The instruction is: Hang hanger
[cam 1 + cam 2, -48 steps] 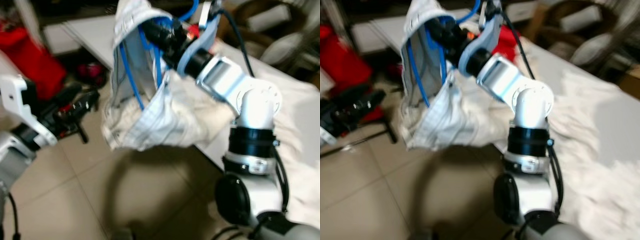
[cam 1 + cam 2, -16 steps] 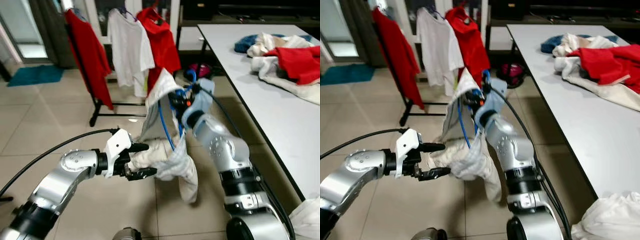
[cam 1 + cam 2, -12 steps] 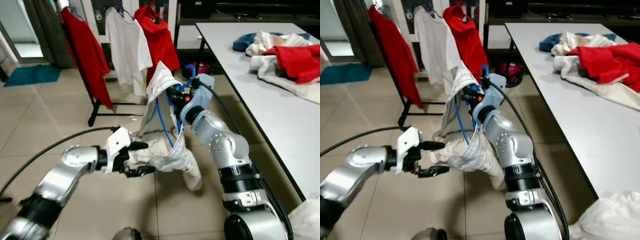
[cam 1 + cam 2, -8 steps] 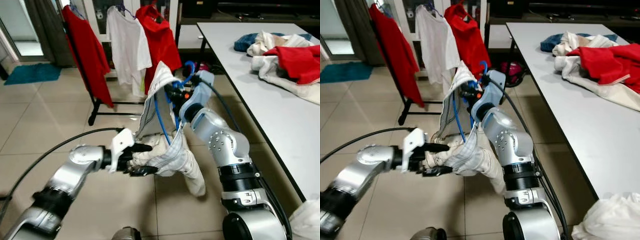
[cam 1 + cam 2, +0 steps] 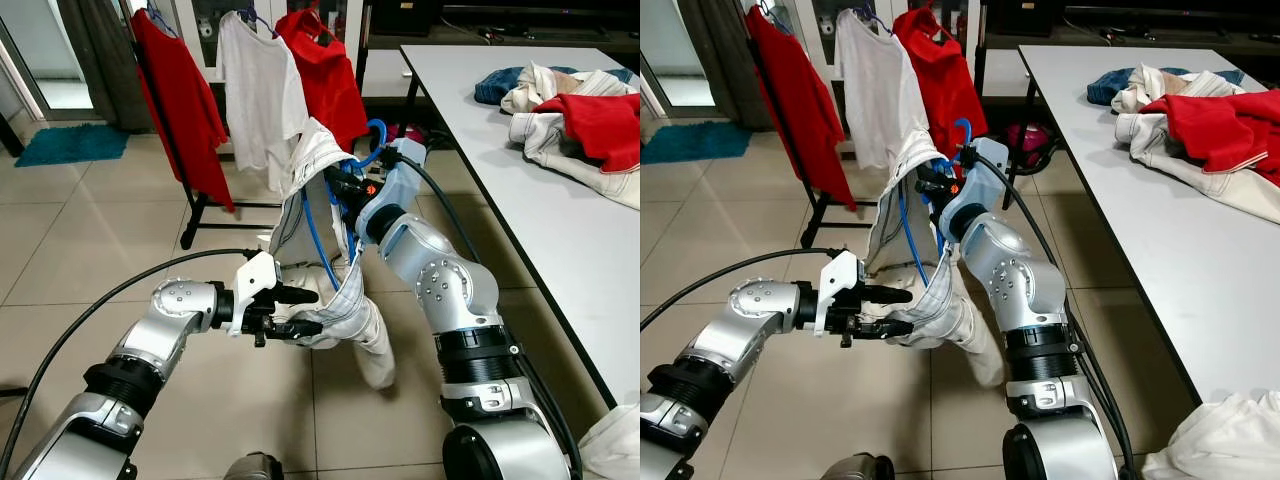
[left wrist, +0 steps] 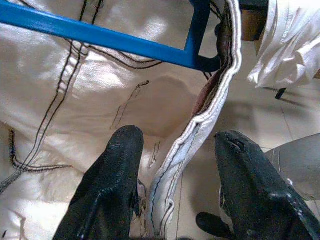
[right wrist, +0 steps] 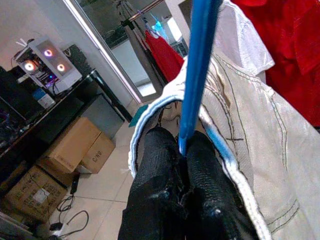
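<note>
A: Where the right gripper grips, what lies between its jaws?

B: The blue hanger. Both black fingers are pressed together on its bar, which runs straight out from the fingertips. A cream garment with dark stitching is draped over the hanger, and its white-edged collar curls round just beside the fingers.

A: While that grip holds, how do the jaws of the left gripper stand?

B: Spread apart. A folded, piped edge of the garment lies in the gap between them; one finger rests against the cream cloth, the other stands beside the edge. Whether either presses on the fabric cannot be told. Beyond the fingertips a blue bar of the hanger crosses the cloth.

A: Seen from the head, where is the hanger relative to both grippers?

B: It is raised in the right gripper, with the garment hanging down from it to the left gripper, which is at an edge partway down the garment, below and to the left of the right one.

A: What lies further out?

B: Beyond the right gripper stands a clothes rack with two red shirts and a white T-shirt hung on it. To the right of the right arm is a white table bearing a heap of clothes. The floor is beige tile.
</note>
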Robot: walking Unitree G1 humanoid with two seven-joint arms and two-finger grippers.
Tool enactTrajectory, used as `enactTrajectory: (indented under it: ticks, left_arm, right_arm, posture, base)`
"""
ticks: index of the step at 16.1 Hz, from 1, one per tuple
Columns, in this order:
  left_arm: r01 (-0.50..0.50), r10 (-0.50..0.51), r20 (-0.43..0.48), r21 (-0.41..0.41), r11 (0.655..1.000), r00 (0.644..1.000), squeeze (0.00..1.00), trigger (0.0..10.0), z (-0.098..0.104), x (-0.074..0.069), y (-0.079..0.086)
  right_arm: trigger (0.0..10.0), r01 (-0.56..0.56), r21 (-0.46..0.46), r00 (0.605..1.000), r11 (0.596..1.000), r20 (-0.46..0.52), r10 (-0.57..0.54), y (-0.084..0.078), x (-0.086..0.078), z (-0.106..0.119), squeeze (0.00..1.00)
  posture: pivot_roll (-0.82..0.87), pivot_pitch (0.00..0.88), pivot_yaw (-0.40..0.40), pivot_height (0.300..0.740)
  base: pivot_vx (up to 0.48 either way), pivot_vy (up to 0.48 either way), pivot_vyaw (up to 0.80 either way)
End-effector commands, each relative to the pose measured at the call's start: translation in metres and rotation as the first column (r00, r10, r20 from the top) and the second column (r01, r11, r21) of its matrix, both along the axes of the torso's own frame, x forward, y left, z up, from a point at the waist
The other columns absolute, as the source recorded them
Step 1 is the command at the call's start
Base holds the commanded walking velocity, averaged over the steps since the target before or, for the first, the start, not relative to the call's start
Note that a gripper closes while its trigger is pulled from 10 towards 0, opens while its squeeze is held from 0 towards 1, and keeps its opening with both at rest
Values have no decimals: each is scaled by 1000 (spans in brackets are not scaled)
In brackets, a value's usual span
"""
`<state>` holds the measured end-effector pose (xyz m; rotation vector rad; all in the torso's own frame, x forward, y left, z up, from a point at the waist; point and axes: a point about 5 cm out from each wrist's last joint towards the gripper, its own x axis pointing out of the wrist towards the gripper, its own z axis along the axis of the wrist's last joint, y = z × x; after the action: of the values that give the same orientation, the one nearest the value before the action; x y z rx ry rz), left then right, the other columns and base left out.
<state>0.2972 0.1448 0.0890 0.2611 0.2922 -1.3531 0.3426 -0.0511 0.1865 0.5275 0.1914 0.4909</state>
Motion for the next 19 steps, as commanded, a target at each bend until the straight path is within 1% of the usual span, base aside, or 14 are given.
enactTrajectory:
  ticks: [1,6,15,17,19]
  left_arm:
    - [8,-9,15,9,1000,1000,0,0,3,3,0]
    - [9,-9,1,-14,1000,1000,0,0,0,5,-3]
    - [8,-9,-17,-49,999,1000,0,0,1,8,-7]
    - [22,-23,-11,-60,998,1000,0,0,4,8,-8]
    - [44,-44,3,-77,996,999,0,0,13,6,-7]
  right_arm:
    - [10000,-4,31,997,999,79,2,0,0,21,0]
    - [10000,-20,26,997,999,74,18,1,0,20,0]
    - [10000,-14,20,997,1000,73,13,-1,1,20,0]
    - [10000,-11,-4,997,1000,77,11,-1,1,19,0]
    - [10000,6,-24,997,1000,77,-4,-5,2,16,0]
  posture:
    - [-103,10,10,740]
    - [-104,0,2,740]
    - [-110,0,6,740]
    - [-110,0,7,740]
    - [-115,0,16,740]
  base:
    - [0,0,0]
    - [0,0,0]
    - [0,0,0]
    - [0,0,0]
    - [0,0,0]
